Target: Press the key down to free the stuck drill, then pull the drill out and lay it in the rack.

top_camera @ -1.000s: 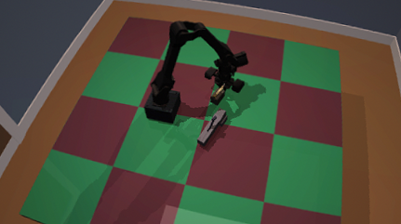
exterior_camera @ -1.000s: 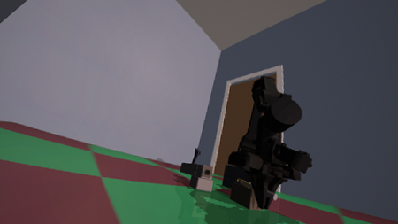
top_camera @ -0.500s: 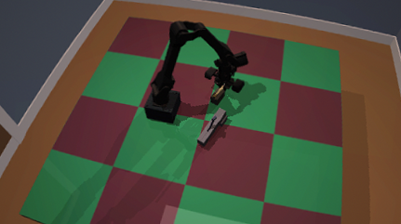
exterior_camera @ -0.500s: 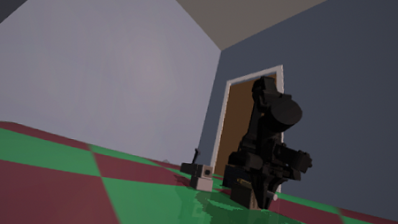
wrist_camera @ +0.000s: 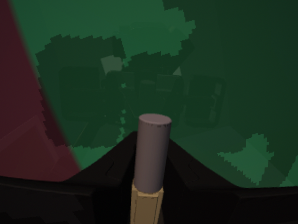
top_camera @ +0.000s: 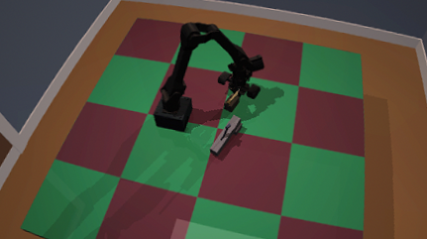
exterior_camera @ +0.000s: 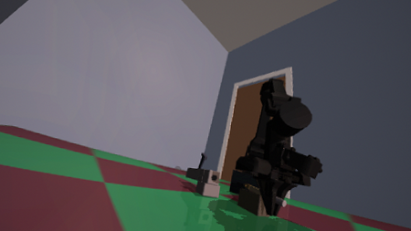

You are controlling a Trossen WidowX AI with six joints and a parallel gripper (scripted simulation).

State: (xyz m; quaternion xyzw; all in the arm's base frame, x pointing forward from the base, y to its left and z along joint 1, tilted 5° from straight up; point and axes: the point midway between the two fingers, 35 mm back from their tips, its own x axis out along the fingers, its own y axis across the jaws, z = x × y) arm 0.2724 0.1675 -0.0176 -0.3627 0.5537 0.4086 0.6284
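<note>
My gripper [top_camera: 238,91] [exterior_camera: 274,209] [wrist_camera: 147,138] points down, low over the floor, shut on the drill. The drill [exterior_camera: 282,203] [wrist_camera: 154,155] is a grey rod with a tan, square-sided part at its near end, and its grey end sticks out past the fingers. The rack is directly beside the fingers. The fingers hide the rest of the drill, and I cannot tell whether it rests in the rack. The grey holder [top_camera: 217,146] [exterior_camera: 208,189] stands apart, an open round hole in its end. Its dark key [top_camera: 226,131] [exterior_camera: 202,160] rises from the top.
The arm's black base [top_camera: 172,116] stands left of the holder in the top view. The holder is close to the rack, on the side toward the front of that view. The checkered floor mat [top_camera: 326,183] lies under everything, with walls around.
</note>
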